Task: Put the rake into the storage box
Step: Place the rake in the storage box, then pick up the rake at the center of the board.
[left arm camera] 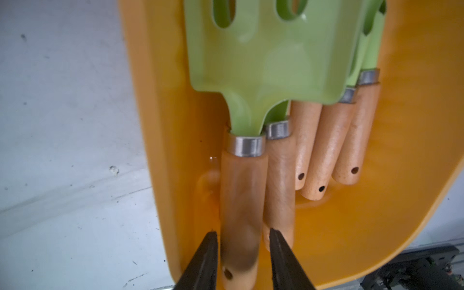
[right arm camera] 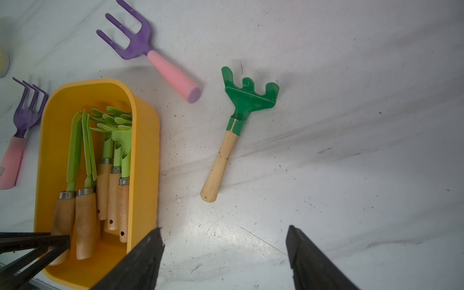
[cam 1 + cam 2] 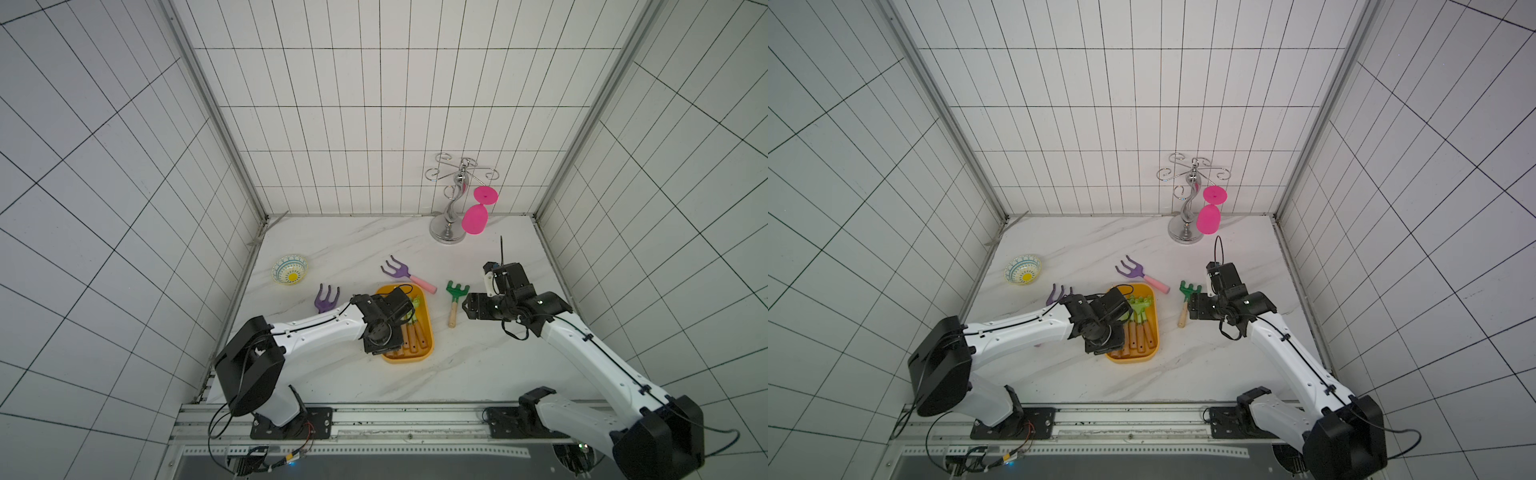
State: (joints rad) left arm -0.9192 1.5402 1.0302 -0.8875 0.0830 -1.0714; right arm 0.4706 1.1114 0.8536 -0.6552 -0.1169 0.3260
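The yellow-orange storage box (image 3: 430, 332) (image 2: 148, 155) lies mid-table and holds several light-green rakes with wooden handles. My left gripper (image 1: 243, 233) reaches into its near end. Its jaws straddle one rake's handle (image 1: 242, 190) with a thin gap on each side, so it is open. A dark green rake (image 3: 455, 301) (image 2: 226, 148) lies on the marble just right of the box. My right gripper (image 3: 467, 309) (image 2: 223, 233) hovers beside its handle, open and holding nothing. Two purple rakes with pink handles lie outside the box, one behind it (image 3: 405, 274) and one left of it (image 3: 326, 299).
A small patterned bowl (image 3: 290, 270) sits at the back left. A silver glass rack (image 3: 451, 208) with a pink glass (image 3: 476, 218) hanging on it stands at the back right. Tiled walls close off three sides of the table.
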